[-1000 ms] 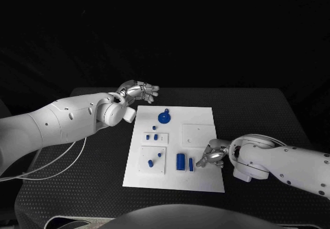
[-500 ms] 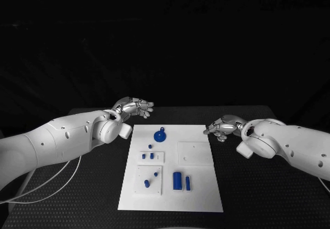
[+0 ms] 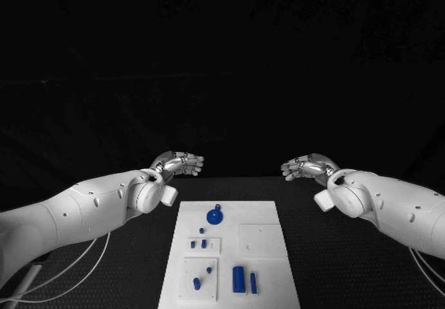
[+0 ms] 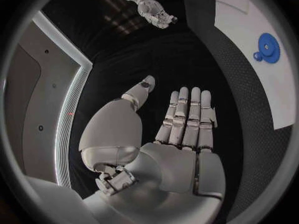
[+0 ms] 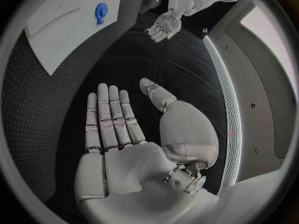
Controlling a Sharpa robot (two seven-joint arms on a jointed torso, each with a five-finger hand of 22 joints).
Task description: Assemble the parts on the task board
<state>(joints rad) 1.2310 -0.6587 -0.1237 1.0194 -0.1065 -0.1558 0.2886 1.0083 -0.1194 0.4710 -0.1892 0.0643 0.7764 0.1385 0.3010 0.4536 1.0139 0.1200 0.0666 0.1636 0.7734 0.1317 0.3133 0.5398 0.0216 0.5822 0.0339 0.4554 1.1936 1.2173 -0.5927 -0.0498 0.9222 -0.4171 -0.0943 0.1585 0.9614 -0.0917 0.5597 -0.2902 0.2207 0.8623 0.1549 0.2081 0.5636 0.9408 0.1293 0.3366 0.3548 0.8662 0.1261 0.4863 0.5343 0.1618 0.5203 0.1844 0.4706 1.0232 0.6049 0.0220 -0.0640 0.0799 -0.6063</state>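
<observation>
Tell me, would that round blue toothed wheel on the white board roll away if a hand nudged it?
Probably not: the round blue toothed wheel lies flat on the white task board, so it would likely slide rather than roll. It looks like stiff, light plastic, and its low flat shape may be awkward to pinch.

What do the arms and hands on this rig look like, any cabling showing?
Both arms are smooth, rounded white shells with small dark fastener dots. The left hand and right hand are silver metal with segmented fingers, and pale casing covers palm and thumb base in the wrist views. Thin white cables hang below the left arm.
</observation>
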